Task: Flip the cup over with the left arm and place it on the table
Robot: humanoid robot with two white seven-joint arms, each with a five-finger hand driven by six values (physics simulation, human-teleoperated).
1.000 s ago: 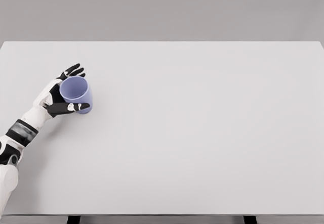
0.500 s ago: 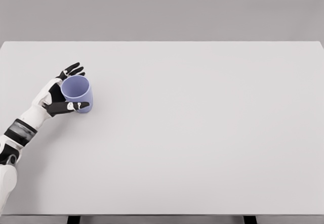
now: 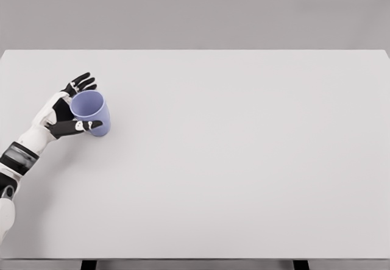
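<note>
Purple cup point(image 3: 92, 113) within left robot hand point(image 3: 68, 113)

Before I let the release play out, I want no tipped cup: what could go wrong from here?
1. The cup looks tilted toward the left hand, mouth up; if it is not flat on the table, it may rock or tip once freed.
2. The thumb crosses its front and the fingers spread behind it, so a careless pull-back could drag it over.

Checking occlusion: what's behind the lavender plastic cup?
Behind the lavender plastic cup, the left hand: fingers spread beyond the rim, thumb in front. The cup hides the palm and whether it touches.
</note>
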